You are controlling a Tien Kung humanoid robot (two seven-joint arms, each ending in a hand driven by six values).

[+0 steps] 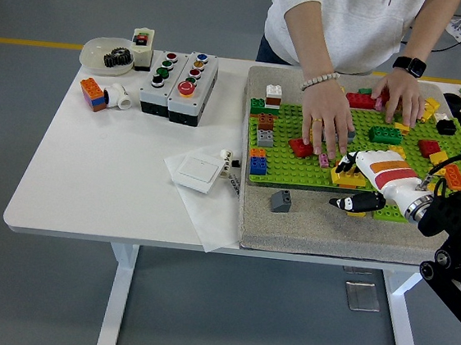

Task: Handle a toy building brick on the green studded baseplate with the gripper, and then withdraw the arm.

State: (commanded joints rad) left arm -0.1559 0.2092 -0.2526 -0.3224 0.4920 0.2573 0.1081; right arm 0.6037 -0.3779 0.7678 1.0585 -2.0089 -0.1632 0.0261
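Right hand (359, 186) is over a yellow brick (347, 178) lying flat on the baseplate (285, 166), its long axis left-right under the fingers.

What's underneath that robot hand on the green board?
Yellow bricks peek out beneath the right hand, on the green baseplate. The hand hides whatever lies under its palm, so any grasp is unclear.

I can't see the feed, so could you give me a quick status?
Right hand over yellow brick, grip unclear. Left arm unseen. Person's hand on green baseplate beside it, in the way.
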